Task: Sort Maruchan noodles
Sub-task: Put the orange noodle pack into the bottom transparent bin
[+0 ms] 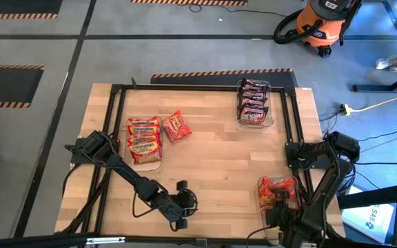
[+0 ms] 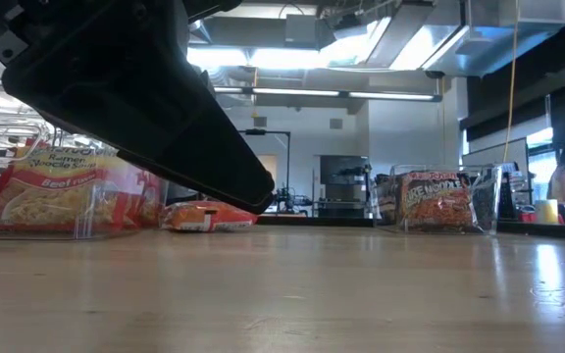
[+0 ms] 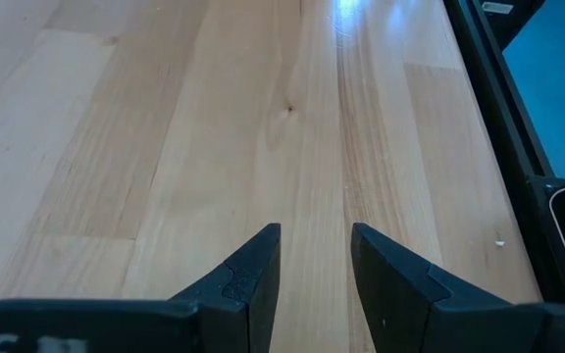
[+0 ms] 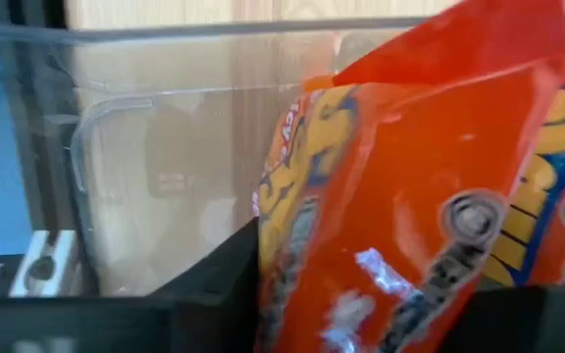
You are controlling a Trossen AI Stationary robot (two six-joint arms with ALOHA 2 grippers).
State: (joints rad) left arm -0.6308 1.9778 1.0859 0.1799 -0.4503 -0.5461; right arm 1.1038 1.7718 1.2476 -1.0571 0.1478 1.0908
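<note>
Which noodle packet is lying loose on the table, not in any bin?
The orange-red packet, bare on the wood beside the left bin. Every other packet sits inside a clear bin.

On the table (image 1: 212, 165), a clear bin (image 1: 145, 164) near the left edge holds a stack of noodle packets (image 1: 144, 140), and one loose packet (image 1: 176, 126) lies just beside it toward the middle. A second bin (image 1: 254, 121) near the far right corner holds more packets (image 1: 252, 102), and a third bin (image 1: 262, 200) at the near right corner holds packets (image 1: 278, 187) too. The left gripper (image 1: 182, 204) sits over bare wood by the near edge, and the right gripper (image 4: 361, 284) is inside the near right bin, with a packet (image 4: 410, 196) between its fingers.
</note>
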